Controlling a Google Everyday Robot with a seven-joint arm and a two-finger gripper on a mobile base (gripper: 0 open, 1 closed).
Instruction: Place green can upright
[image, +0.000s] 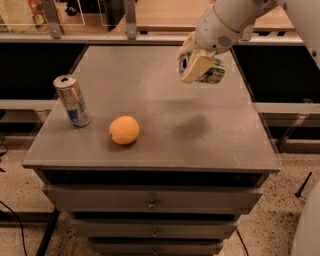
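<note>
The green can (211, 71) is held in the air, lying on its side, above the right part of the grey table (155, 107). One silver end faces left. My gripper (192, 65) is shut on the can, with a cream finger pad (196, 68) across its front. The white arm comes in from the upper right. The can's shadow falls on the tabletop below it.
A taller silver-and-blue can (73, 101) stands upright at the table's left edge. An orange (124, 130) lies left of centre near the front. The table has drawers (150, 200) below. Shelving runs behind and at both sides.
</note>
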